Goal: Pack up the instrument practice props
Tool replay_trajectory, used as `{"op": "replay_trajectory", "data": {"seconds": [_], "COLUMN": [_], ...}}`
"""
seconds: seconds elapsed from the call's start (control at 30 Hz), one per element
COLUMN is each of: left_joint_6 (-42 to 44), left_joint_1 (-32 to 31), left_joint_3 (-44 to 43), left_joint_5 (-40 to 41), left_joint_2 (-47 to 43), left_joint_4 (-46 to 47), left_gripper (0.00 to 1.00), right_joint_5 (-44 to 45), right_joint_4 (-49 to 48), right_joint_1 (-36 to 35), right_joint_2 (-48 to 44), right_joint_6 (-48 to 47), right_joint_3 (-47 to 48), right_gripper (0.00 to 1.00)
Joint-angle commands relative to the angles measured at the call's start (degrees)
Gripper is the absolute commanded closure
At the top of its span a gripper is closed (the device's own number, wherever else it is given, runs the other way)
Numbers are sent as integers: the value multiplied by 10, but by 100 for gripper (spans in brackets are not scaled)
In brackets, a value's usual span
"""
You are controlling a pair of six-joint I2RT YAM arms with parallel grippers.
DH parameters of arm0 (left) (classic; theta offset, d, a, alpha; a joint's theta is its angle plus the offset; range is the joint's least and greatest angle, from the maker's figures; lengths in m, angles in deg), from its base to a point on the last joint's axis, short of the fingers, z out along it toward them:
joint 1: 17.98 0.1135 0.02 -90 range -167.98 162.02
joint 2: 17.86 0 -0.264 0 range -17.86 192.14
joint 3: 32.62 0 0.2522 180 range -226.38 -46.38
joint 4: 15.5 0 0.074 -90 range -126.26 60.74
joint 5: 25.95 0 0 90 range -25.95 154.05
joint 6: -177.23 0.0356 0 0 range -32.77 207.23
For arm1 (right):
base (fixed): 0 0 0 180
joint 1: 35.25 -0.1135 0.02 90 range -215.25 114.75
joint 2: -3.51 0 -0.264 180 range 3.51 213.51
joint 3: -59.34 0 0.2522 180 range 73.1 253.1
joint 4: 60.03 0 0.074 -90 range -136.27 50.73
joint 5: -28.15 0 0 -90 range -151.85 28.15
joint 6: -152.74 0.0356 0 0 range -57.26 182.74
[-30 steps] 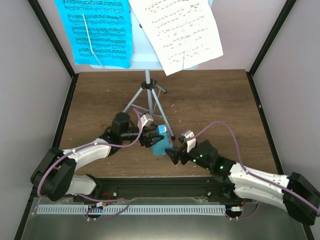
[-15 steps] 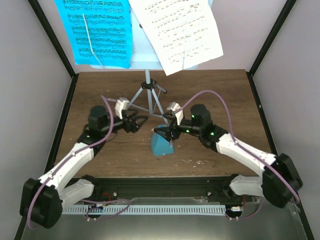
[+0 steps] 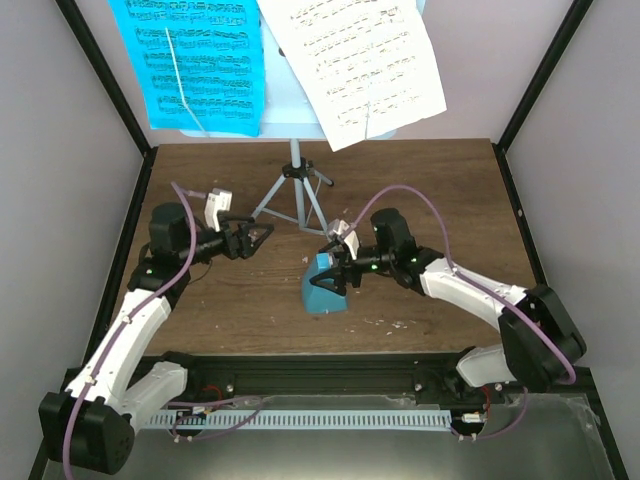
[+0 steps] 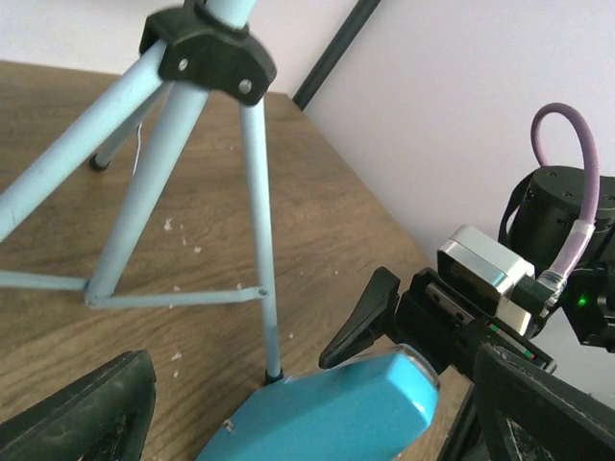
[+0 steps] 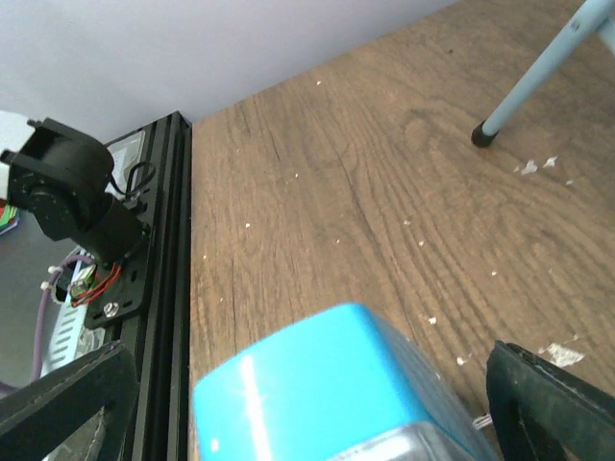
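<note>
One metronome (image 3: 320, 296) sits within the spread right gripper (image 3: 336, 272).

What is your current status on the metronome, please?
Left tool open, empty, beside stand legs. Right tool open around metronome, no grip yet. Tripod foot close behind it.

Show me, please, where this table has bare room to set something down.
Widest bare table lies far right, between the music stand and the right wall. A second patch lies near left, between left arm and metronome. The centre is crowded: stand legs, metronome, left gripper, right gripper.
</note>
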Motion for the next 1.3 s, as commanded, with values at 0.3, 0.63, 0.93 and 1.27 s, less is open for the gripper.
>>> {"op": "replay_trajectory", "data": {"seconds": [0.3, 0.63, 0.93, 1.27], "left_joint_6": [64, 78, 76, 74], "left_joint_1": [6, 7, 7, 7], "left_joint_3": [-26, -17, -5, -2], "left_joint_5": [24, 51, 83, 99], "left_joint_2": [-4, -13, -31, -42], "left_joint_4": [-84, -99, -105, -108], "left_gripper": [8, 8, 8, 8], "right_joint_5": [121, 355, 569, 713], "right_joint_4": [-66, -28, 133, 226], "right_joint_1": [-61, -99, -99, -99], "right_joint_2": [-19, -152, -201, -229], "right_joint_6": [36, 148, 267, 365], "right_joint_3": [-79, -167, -161, -145], "right_gripper": [22, 38, 38, 38]}}
